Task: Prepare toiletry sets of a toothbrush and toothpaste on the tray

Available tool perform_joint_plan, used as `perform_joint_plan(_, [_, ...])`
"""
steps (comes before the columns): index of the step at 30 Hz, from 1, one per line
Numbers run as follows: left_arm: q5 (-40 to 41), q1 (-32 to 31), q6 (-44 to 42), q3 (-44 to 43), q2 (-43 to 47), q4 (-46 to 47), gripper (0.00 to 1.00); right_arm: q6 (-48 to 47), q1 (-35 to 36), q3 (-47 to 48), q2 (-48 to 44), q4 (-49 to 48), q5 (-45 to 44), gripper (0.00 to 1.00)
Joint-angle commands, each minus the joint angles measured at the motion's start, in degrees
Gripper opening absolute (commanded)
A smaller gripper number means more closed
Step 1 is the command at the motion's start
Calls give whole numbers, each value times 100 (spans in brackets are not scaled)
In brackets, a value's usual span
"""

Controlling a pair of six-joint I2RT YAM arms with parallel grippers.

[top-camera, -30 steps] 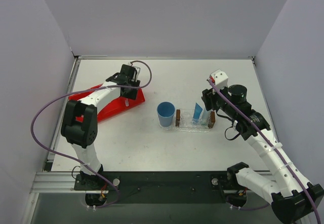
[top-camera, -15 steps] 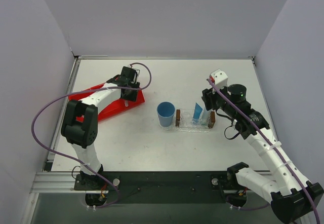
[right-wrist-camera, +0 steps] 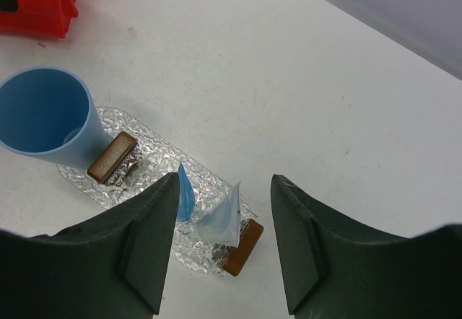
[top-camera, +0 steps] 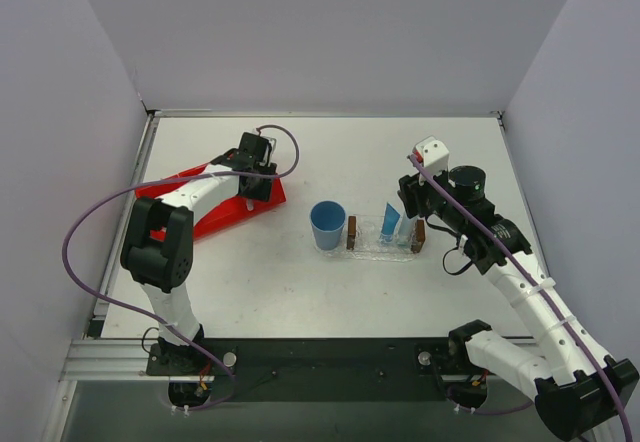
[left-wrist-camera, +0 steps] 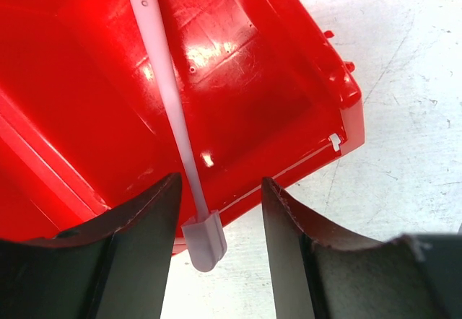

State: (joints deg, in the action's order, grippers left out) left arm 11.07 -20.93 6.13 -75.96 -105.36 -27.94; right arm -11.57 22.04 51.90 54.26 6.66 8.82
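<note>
Toothbrush [left-wrist-camera: 172, 106] in bin [left-wrist-camera: 253, 81], desk [top-camera: 300, 282] left; cup [top-camera: 327, 224] on tray's left end; tubes [right-wrist-camera: 185, 195] in tray.

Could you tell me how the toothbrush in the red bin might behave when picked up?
The toothbrush looks thin and light, probably easy to lift. Its narrow handle may slip or pivot in a grip. Lying across the red bin's rim, it might seesaw.

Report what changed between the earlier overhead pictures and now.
The left gripper shifted a little over the red plastic bin and is still moving slowly. Its jaws stand open astride the thin white toothbrush, gripping nothing. Nothing was taken or let go. The right gripper, the clear plastic tray with brown end blocks, the bright blue toothpaste tube, the pale toothpaste tube and the round blue cup stayed put.
</note>
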Motion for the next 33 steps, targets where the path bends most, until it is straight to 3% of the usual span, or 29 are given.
perform_joint_plan(1, [-166, -8, 151, 3, 77, 210, 58, 15, -42, -48, 50, -253, 76, 49])
perform_joint_plan(33, [-193, -8, 90, 161, 165, 298, 53, -3, -95, -48, 199, -200, 146, 49])
